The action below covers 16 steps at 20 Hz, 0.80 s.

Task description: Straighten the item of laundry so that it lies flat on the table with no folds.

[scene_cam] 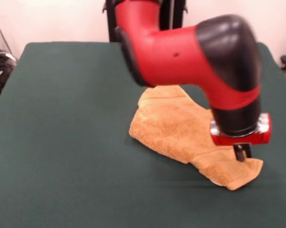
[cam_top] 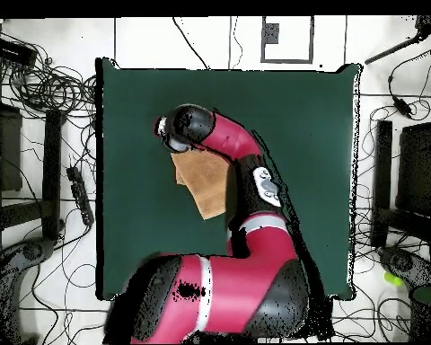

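Observation:
The item of laundry (scene_cam: 181, 128), a golden-orange towel, lies rumpled right of the middle of the green table (scene_cam: 62, 142). It has a fold at its far end and narrows to a strip that reaches toward the front right. My gripper (scene_cam: 242, 154) comes down at a tilt onto that near corner and looks shut on it. The corner's edge stands slightly raised off the cloth. In the overhead view the towel (cam_top: 206, 184) shows as an angular patch beside the arm, and the arm's wrist hides the gripper there.
The red arm (scene_cam: 181, 52) spans the towel's far side and hides part of it. Green table (cam_top: 309, 126) extends widely on all sides of the towel. Cables and equipment (cam_top: 39, 90) lie on the floor around the table.

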Tool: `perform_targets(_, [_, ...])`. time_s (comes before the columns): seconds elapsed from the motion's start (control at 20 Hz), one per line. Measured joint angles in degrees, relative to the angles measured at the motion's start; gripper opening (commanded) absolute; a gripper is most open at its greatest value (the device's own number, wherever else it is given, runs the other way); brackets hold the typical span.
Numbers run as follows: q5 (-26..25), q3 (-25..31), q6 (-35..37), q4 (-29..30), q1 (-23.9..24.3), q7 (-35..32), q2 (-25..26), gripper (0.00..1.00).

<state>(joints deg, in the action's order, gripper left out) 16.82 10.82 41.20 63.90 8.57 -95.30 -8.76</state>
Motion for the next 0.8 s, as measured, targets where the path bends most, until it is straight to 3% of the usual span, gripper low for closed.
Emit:
perform_targets(0.35, [0.04,8.45,10.22,-0.27,9.87,0.04,3.58,0.0])
perform_targets(0.8, [-0.32,13.11,27.28,-4.52,16.94,0.32,10.71,0.0])
